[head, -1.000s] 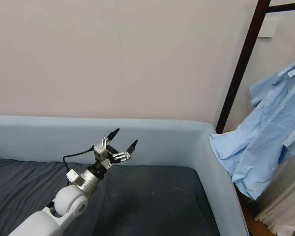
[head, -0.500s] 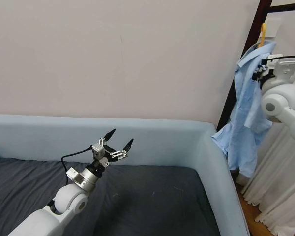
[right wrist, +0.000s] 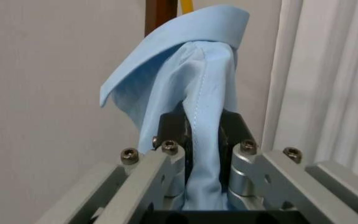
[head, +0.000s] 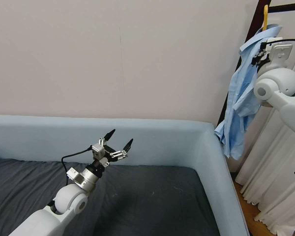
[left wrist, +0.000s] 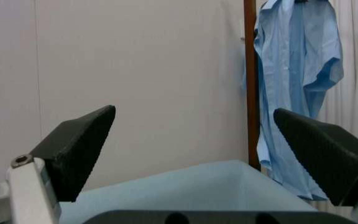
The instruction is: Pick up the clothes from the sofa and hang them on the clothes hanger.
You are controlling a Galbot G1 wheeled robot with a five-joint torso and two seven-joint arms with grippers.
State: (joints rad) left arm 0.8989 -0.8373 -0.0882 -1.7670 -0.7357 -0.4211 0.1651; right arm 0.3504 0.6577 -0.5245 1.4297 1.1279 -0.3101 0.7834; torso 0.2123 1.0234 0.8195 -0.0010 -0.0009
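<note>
A light blue shirt (head: 241, 93) hangs beside the dark wooden rack post (head: 246, 54) at the right of the head view, a yellow hanger hook (head: 265, 11) sticking out above its collar. My right gripper (head: 259, 53) is shut on the shirt just below the collar; the right wrist view shows the cloth (right wrist: 195, 135) pinched between the black pads. My left gripper (head: 119, 139) is open over the sofa, raised above the dark seat (head: 137, 201). From the left wrist view the shirt (left wrist: 294, 88) hangs in the distance by the post (left wrist: 250, 84).
The pale blue sofa back (head: 152, 140) and right armrest (head: 221, 191) border the dark seat. White curtains (head: 278, 177) hang at the right behind the rack. A plain wall (head: 118, 59) is behind the sofa.
The right arm has carried the shirt upward and left toward the post, so the hem now hangs higher. The left gripper has stayed almost still.
</note>
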